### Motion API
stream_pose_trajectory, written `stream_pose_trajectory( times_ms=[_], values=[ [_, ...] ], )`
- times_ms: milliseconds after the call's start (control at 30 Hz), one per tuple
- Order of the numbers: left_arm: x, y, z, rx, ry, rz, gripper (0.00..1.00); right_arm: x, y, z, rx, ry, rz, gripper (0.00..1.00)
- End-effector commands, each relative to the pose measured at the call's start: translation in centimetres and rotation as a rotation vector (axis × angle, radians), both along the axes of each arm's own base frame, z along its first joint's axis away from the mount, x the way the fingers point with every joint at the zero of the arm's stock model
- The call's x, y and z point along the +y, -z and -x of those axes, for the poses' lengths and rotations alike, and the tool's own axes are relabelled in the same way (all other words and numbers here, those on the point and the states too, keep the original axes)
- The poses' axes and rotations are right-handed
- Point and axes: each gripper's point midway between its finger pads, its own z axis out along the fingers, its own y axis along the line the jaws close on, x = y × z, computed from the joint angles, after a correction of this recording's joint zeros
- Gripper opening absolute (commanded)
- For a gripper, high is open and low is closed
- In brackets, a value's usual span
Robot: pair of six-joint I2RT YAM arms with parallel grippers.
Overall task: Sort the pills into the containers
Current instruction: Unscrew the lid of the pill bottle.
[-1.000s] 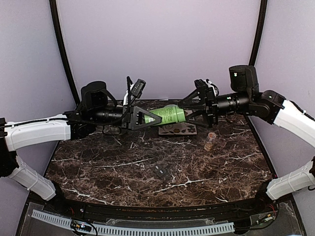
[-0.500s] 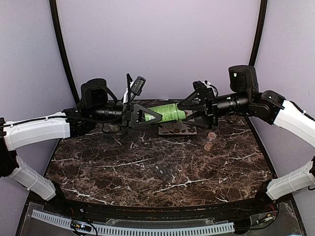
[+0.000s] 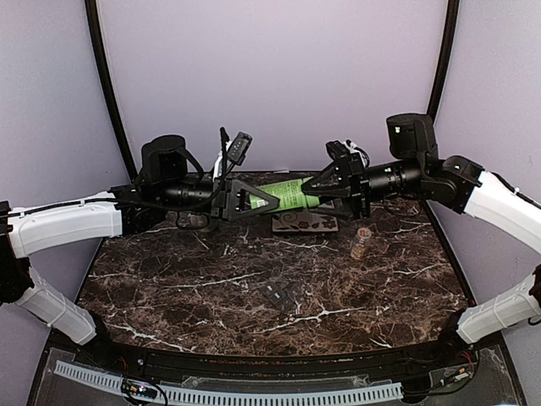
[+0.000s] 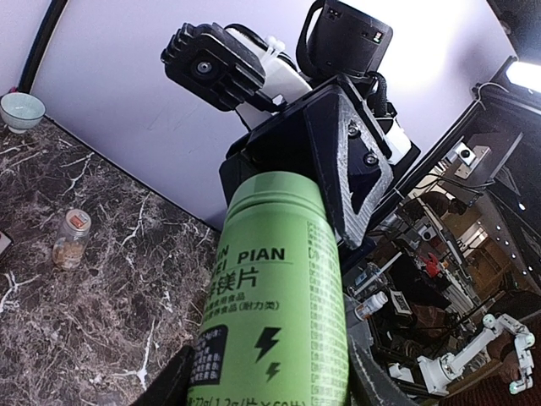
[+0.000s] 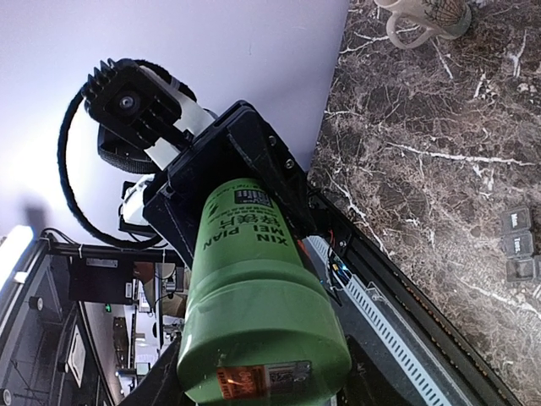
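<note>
green bottle [image 3: 287, 194] level above bench [image 3: 211, 279] — upper centre | left fingers [image 5: 228, 161] pinching body | right fingers [image 4: 351, 165] clamped on right end

The green bottle [image 4: 279, 279] carries print that can be read. In the left wrist view, just beyond the fingers [image 4: 172, 387] of the left gripper [image 4: 270, 372], its label shows "PIAN", under it the Chinese characters "镁片", and two black lightning signs. The smaller lines there are too fine to read. In the right wrist view the label reads "XIN MEI PIAN", upside down, beyond the fingers [image 5: 161, 389] of the right gripper [image 5: 254, 387]. The orange sticker [image 5: 254, 376] between those fingers is blurred.
</note>
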Motion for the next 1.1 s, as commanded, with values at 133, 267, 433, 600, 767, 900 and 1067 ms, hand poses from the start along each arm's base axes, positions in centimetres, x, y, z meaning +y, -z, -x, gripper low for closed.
stream_pose_trajectory(
  times_ms=[133, 267, 433, 600, 767, 900, 1067],
  values=[
    [0.0, -2.6, 0.5, -0.003, 0.031, 0.08, 0.0, 0.0, -2.5, 0.6, -0.307, -0.098, -0.041, 0.23],
    [-0.1, -2.9, 0.8, 0.055, 0.063, 0.105, 0.0, -0.5, -2.9, 1.6, -0.505, -0.167, -0.064, 0.23],
    [-0.4, -3.0, 1.4, 0.139, 0.122, 0.125, 0.0, -1.3, -2.3, 1.5, -0.714, -0.192, -0.02, 0.23],
    [-0.3, -2.9, 1.8, 0.176, 0.151, 0.122, 0.0, -2.0, -1.8, 0.7, -0.85, -0.167, 0.032, 0.26],
    [-0.2, -2.7, 2.1, 0.191, 0.16, 0.109, 0.0, -2.3, -1.9, 0.3, -0.917, -0.147, 0.054, 0.29],
    [-0.1, -2.4, 2.2, 0.196, 0.163, 0.108, 0.0, -2.5, -1.9, 0.1, -0.945, -0.138, 0.074, 0.31],
    [-0.1, -2.2, 2.2, 0.198, 0.168, 0.114, 0.0, -2.3, -1.7, -0.1, -0.935, -0.139, 0.076, 0.35]
  ],
)
